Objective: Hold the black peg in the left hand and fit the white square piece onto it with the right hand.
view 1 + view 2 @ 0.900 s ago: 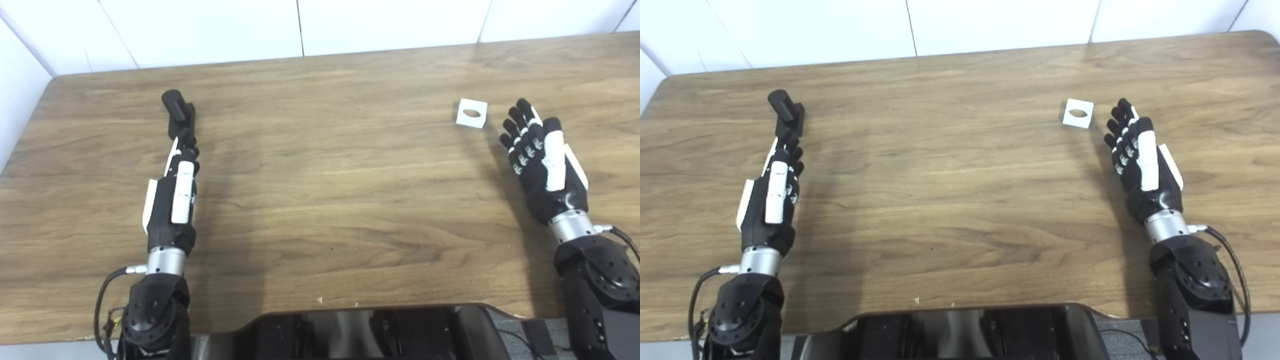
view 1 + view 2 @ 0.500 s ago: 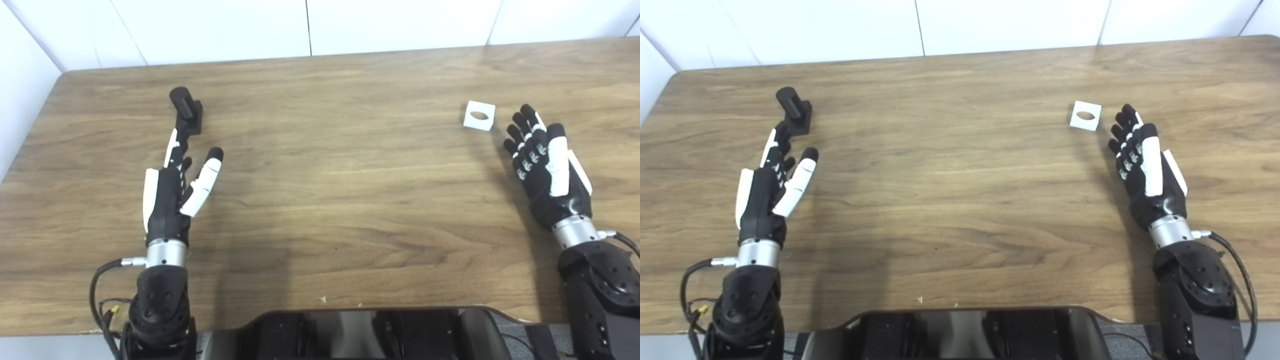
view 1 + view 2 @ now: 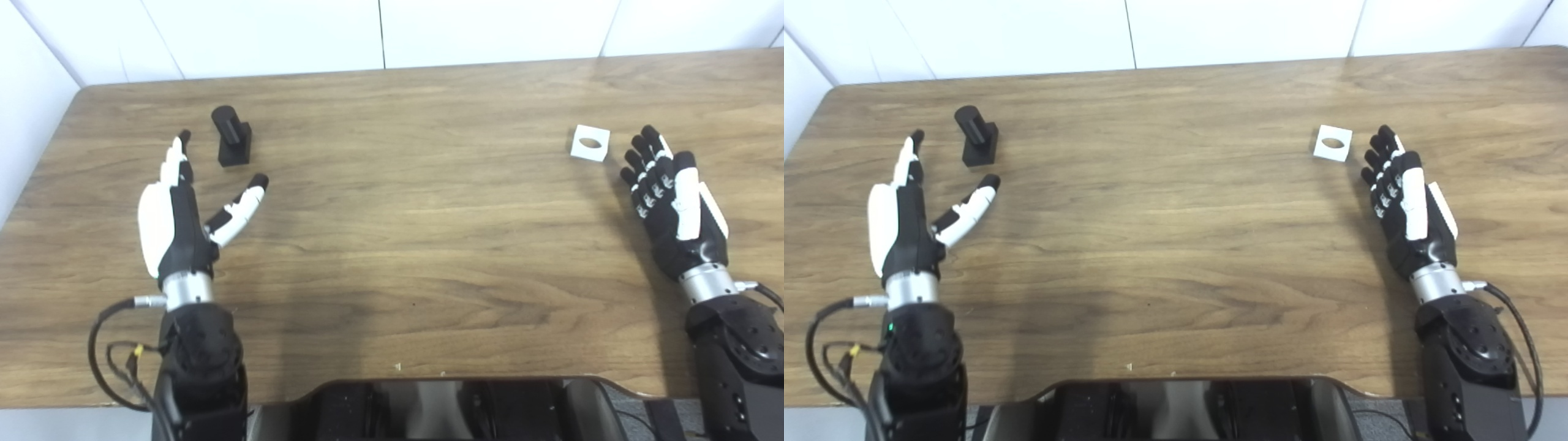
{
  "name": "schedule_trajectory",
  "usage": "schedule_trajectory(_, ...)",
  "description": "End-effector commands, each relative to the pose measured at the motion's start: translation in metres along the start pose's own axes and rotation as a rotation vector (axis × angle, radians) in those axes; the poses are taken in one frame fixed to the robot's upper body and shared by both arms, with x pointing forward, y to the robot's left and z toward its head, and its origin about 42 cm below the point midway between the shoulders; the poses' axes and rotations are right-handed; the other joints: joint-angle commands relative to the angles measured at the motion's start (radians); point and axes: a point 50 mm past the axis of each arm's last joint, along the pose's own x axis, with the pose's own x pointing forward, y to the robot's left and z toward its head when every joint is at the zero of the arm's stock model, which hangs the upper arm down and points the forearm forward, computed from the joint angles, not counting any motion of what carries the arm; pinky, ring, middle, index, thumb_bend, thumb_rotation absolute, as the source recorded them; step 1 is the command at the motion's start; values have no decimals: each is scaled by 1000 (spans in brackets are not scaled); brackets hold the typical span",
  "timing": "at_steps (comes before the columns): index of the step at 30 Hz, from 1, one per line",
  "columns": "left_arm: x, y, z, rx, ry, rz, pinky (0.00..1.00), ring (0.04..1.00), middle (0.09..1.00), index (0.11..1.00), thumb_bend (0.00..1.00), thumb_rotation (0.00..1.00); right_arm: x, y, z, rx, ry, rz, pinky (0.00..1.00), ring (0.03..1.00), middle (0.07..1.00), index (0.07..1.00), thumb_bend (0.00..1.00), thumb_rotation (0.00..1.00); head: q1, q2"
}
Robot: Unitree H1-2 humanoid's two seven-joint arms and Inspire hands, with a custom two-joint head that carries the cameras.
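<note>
Two hands are hovering over a wooden table point(image 3: 392, 245), and neither is holding anything. The left hand point(image 3: 177, 211) is lying edge-up on the left side, its fingers point(image 3: 176, 160) stretched toward the far edge and its thumb point(image 3: 240, 205) splayed out to the right, leaving a wide gap. The black peg point(image 3: 231, 136) is standing upright on its small square base just beyond that gap, between the fingertips and the thumb tip, touching neither. Nothing is sitting between the hand and the peg.

The right hand point(image 3: 670, 205) is resting on the right side with its fingers point(image 3: 646, 171) extended together and slightly bent, pointing up and to the left, the thumb lying alongside them. The white square piece point(image 3: 590, 143), with a round hole through its middle, is lying flat on the table just beyond and to the left of those fingertips, close but apart from them.

The peg and the square piece are sitting well apart, with bare wood between them. A white panelled wall point(image 3: 380, 30) is running behind the far edge, and a dark part of the robot's body point(image 3: 441, 407) is filling the bottom centre.
</note>
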Motion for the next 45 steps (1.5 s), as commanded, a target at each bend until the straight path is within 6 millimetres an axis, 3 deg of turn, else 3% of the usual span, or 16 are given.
schedule_trajectory(1, 16, 4, 9, 82, -22, 79, 955, 1000, 1000, 934, 719, 412, 4, 0, 3, -1, -45, 27, 1000, 1000, 1000, 1000, 585, 1000, 5, 3)
schedule_trajectory(3, 24, 2, 10, 146, -11, 97, 911, 1000, 1000, 910, 736, 405, 4, 1, 2, 5, -41, 30, 1000, 1000, 1000, 1000, 576, 1000, 8, -1)
schedule_trajectory(9, 41, 0, 12, 298, 7, 104, 993, 1000, 1000, 872, 762, 422, 6, 4, -1, 12, -42, 41, 1000, 1000, 1000, 1000, 578, 1000, 8, -2)
schedule_trajectory(17, 55, -4, 5, 447, -14, 65, 1000, 1000, 1000, 822, 787, 425, 7, 9, -2, 14, -35, 45, 1000, 1000, 1000, 1000, 562, 1000, 6, -3)
schedule_trajectory(20, 61, -6, 2, 482, -14, 50, 1000, 1000, 1000, 809, 799, 467, 7, 11, -2, 13, -36, 43, 1000, 1000, 1000, 1000, 565, 1000, 0, -7)
schedule_trajectory(29, 86, -17, -2, 563, -14, 11, 1000, 1000, 1000, 768, 796, 461, 4, 11, -1, 20, -35, 36, 1000, 1000, 1000, 1000, 541, 1000, 0, -14)
schedule_trajectory(45, 122, -28, 2, 662, -20, -33, 1000, 1000, 1000, 784, 800, 530, -3, 10, -4, 18, -18, 37, 1000, 1000, 1000, 1000, 593, 1000, -5, -23)
